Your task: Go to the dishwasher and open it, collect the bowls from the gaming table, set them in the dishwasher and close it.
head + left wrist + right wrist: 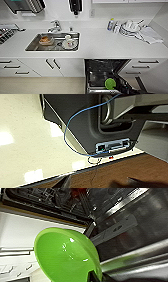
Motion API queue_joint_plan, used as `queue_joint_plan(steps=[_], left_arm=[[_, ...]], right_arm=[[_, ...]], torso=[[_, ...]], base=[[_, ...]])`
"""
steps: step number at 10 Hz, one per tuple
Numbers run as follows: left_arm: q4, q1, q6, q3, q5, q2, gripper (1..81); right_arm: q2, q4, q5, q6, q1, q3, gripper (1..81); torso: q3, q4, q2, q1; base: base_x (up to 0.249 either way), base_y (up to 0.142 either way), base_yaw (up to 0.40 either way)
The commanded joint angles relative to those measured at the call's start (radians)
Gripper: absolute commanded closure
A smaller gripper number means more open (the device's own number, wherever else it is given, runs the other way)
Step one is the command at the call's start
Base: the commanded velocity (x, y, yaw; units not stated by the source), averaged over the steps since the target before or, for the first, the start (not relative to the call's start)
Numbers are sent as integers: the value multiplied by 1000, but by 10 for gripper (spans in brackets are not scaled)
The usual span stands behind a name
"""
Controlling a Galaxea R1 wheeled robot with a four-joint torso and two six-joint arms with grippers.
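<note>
The dishwasher (105,72) is standing open under the white counter (100,45), to the right of the sink (53,41), its dark interior and wire racks (100,75) showing below the counter edge. A yellow-green bowl (110,83) is hanging over the open unit, low in the head view, with the right arm's dark links reaching in beside it. In the right wrist view the same bowl (66,256) is looming large and tilted, its glossy inside facing the camera, and the right gripper (96,276) is pinching its rim, a dark finger (93,276) lying against the inner wall at the edge. Behind the bowl the dishwasher's dark rack (50,199) and its steel inner wall (140,225) are showing, with white drawer fronts (17,258) off to the side. The sink is holding a tan bowl (46,40) and white dishes (69,43), and a tap (55,26) is rising behind it. Further along the counter, a drying rack with white dishes (130,28) and a folded cloth (151,35) are lying near the wall. The left wrist view is looking down at a shiny pale floor (27,141), a dark part of the robot's body (82,121) and a blue cable (68,126) looping across it; I cannot tell how the left gripper is set.
</note>
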Motion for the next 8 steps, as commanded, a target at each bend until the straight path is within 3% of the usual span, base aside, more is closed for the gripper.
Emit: queue_joint_plan(steps=[1, 6, 7, 8], left_arm=[[34, 56, 9, -60, 28, 59, 10], [32, 89, 13, -132, 40, 128, 10], [32, 89, 13, -132, 42, 133, 10], [31, 89, 14, -132, 42, 139, 10]], right_arm=[[-26, 1, -61, 56, 202, -13, 811], [15, 2, -79, 91, 285, -41, 811], [20, 2, -79, 102, 291, -35, 10], [14, 1, -87, 108, 291, -27, 10]], torso=[[0, 0, 0, 0], [0, 0, 0, 0], [0, 0, 0, 0], [0, 0, 0, 0]], base=[[0, 0, 0], [0, 0, 0], [0, 0, 0], [0, 0, 0]])
